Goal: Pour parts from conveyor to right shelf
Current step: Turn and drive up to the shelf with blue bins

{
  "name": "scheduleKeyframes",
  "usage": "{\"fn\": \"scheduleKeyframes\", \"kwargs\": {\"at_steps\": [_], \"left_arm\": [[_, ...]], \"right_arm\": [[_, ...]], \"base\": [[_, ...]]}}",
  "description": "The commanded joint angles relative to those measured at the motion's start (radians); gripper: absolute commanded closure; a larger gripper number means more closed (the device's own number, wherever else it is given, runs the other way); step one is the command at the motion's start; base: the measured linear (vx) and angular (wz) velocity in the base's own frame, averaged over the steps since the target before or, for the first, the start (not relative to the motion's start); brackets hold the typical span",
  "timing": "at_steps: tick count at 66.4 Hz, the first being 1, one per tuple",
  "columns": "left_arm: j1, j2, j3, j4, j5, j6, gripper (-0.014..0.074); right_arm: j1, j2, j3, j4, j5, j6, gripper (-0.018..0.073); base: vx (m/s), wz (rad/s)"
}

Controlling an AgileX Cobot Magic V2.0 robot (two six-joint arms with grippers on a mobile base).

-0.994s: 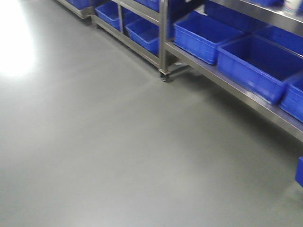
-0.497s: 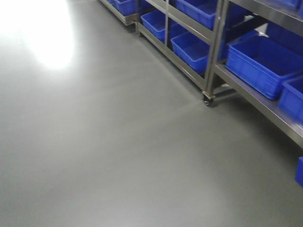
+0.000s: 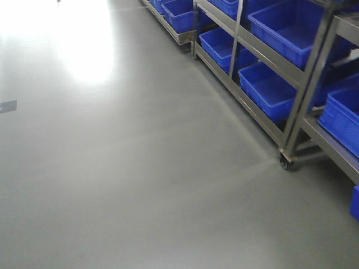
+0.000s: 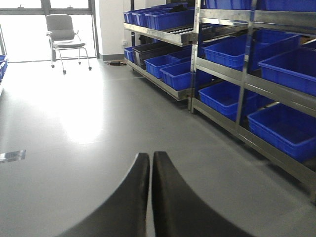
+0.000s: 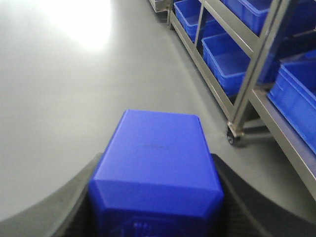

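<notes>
Moving forward, the right shelf [image 3: 272,89] is being passed; part [image 5: 158,158] is clamped in right gripper [image 5: 155,197], left gripper [image 4: 150,160] pressed together, nothing poured yet.

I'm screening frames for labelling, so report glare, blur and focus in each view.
Front-facing view: blown-out white glare upper left on the smooth grey floor; glossy blue plastic tubs look soft. Left wrist view: overexposed windows behind the grey office chair, reflection washing the floor; steel shelving fairly sharp. Right wrist view: glare at top; close bright-blue plastic block slightly soft.
</notes>
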Motion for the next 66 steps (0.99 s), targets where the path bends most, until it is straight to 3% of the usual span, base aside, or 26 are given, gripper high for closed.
{"fn": "scheduleKeyframes", "kwargs": {"at_steps": [1,66], "left_arm": [[0.003,0.018,-0.020,-0.008,-0.079,-0.008,0.0603],[0.003,0.018,-0.020,-0.008,-0.079,-0.008,0.0603]], "right_arm": [[-0.002,0.009,-0.026,0.006,-0.075,-0.008,0.0564],[-0.002,0.009,-0.026,0.006,-0.075,-0.008,0.0564]], "base": [[0.72,0.15],[0.70,0.22]]}}
